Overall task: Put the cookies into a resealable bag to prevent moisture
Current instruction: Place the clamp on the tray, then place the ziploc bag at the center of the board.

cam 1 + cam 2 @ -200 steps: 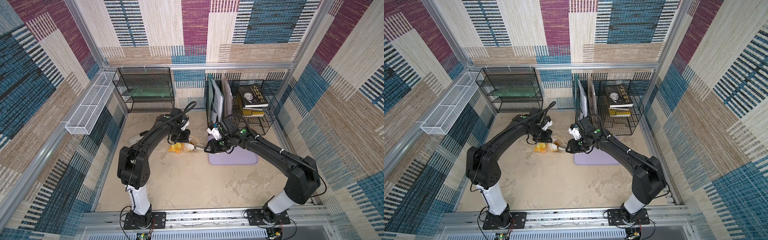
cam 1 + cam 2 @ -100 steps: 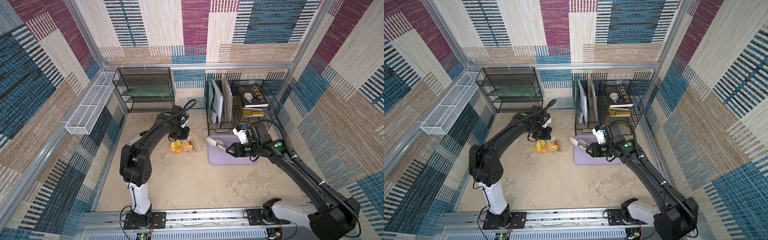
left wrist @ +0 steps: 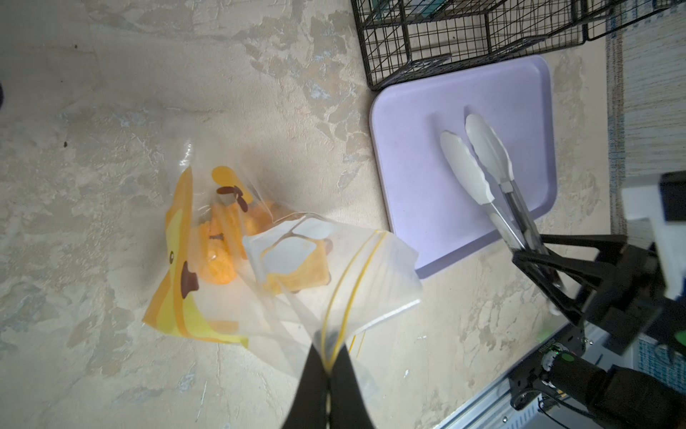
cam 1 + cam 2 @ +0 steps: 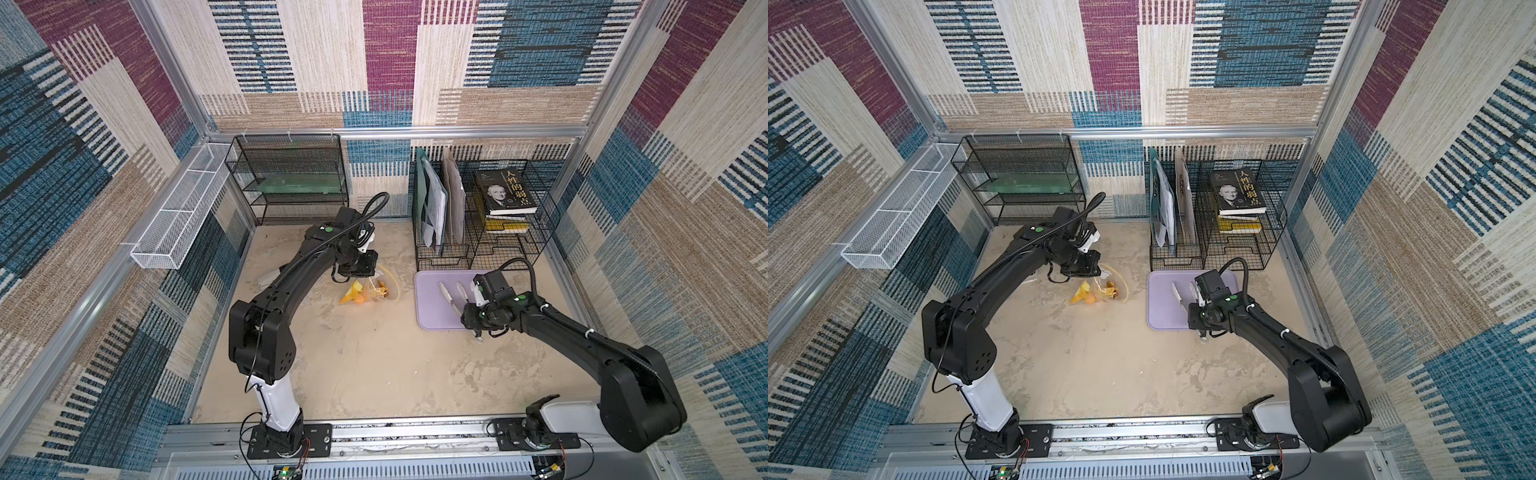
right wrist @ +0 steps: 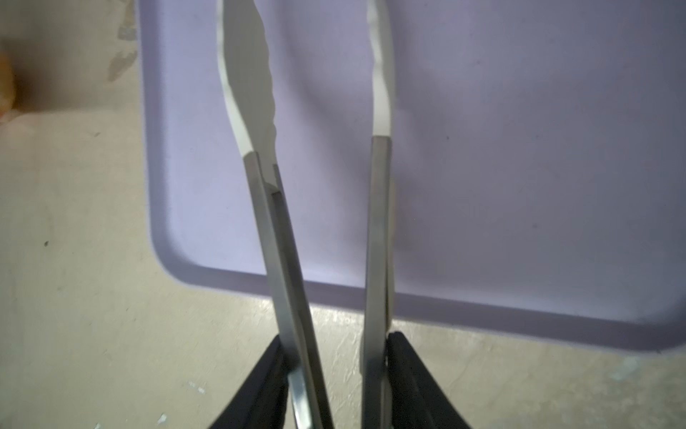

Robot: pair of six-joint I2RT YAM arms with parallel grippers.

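Plainly, the resealable bag (image 3: 282, 304) slumps on the tabletop (image 3: 111, 111) near the lilac tray (image 3: 415, 156), with the cookies (image 3: 219, 256) bunched inside towards its yellow printed end. The left end effector (image 3: 328, 366) is clenched on the mouth edge at the yellow zip line. The film looks thin, slick and floppy, so that stiffer strip seems the best hold. The cookies look light and brittle. The right end effector (image 5: 337, 371) grips the tongs (image 5: 376, 223) over the tray.

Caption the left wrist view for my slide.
Left gripper pinches the clear yellow-printed resealable bag holding orange cookies, beside a lilac tray.
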